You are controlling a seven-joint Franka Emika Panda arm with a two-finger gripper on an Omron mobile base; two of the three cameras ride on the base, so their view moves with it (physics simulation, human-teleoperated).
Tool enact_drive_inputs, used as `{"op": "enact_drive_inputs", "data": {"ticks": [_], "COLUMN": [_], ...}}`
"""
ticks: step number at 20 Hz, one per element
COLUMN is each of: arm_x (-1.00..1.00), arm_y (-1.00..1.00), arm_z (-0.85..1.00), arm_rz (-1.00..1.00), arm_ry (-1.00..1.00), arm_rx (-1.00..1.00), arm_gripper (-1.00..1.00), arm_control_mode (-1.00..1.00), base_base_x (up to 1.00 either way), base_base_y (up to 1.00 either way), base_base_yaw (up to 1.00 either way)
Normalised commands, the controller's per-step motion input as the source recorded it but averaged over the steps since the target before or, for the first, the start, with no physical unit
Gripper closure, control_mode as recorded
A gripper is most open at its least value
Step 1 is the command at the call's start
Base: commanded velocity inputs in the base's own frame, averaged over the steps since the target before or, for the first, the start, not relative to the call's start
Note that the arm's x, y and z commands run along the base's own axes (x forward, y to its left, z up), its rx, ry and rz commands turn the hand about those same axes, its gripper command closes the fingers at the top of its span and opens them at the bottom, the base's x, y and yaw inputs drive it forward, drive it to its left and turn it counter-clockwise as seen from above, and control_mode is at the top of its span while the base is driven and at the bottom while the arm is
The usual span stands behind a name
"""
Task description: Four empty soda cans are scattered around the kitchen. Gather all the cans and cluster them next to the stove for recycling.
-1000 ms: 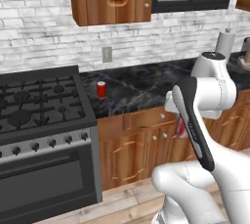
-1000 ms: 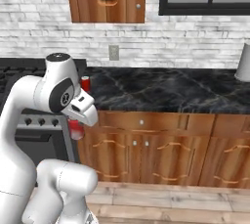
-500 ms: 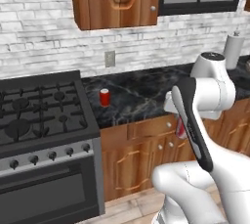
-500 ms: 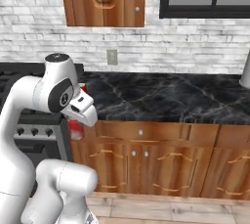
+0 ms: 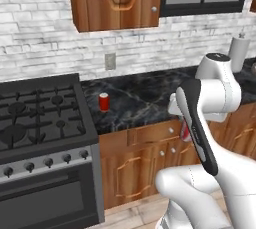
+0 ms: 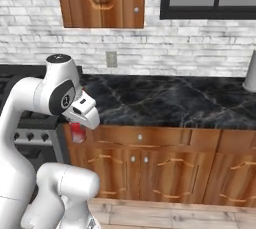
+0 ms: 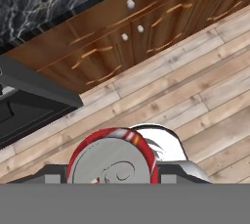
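A black marble counter (image 5: pixel 145 100) beside the stove (image 5: pixel 42 118) holds one soda can (image 5: pixel 103 101); the gripper (image 6: pixel 77 132) pinches a second red can (image 7: pixel 112 157) above the floor.

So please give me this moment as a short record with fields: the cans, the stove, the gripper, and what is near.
can on counter: red soda can stands upright on the black marble counter, just right of the stove
held can: second red can between the jaws, silvery top facing the hand camera
gripper: gripper shut on the held can, in front of the cabinet fronts, below counter level
below the hand: wood floor
wall: white brick with an outlet
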Motion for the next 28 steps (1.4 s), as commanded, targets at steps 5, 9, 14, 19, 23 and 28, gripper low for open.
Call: {"op": "enact_drive_inputs", "data": {"ticks": [5, 9, 14, 19, 23, 28], "arm_x": [0.0, 0.0, 0.0, 0.0, 0.0, 0.13], "arm_y": [0.0, 0.0, 0.0, 0.0, 0.0, 0.0], "arm_z": [0.0, 0.0, 0.0, 0.0, 0.0, -0.01], "arm_rz": [0.0, 0.0, 0.0, 0.0, 0.0, 0.0], "arm_ry": [0.0, 0.0, 0.0, 0.0, 0.0, 0.03], "arm_rx": [0.0, 0.0, 0.0, 0.0, 0.0, 0.0], "arm_gripper": [1.0, 1.0, 1.0, 1.0, 1.0, 1.0], "arm_control_mode": [1.0, 1.0, 1.0, 1.0, 1.0, -1.0], "base_base_x": [0.29, 0.17, 0.35, 0.46, 0.42, 0.21], "base_base_y": [-0.13, -0.16, -0.04, 0.0, 0.0, 0.0], "base_base_yaw": [0.01, 0.0, 0.0, 0.0, 0.0, 0.0]}}
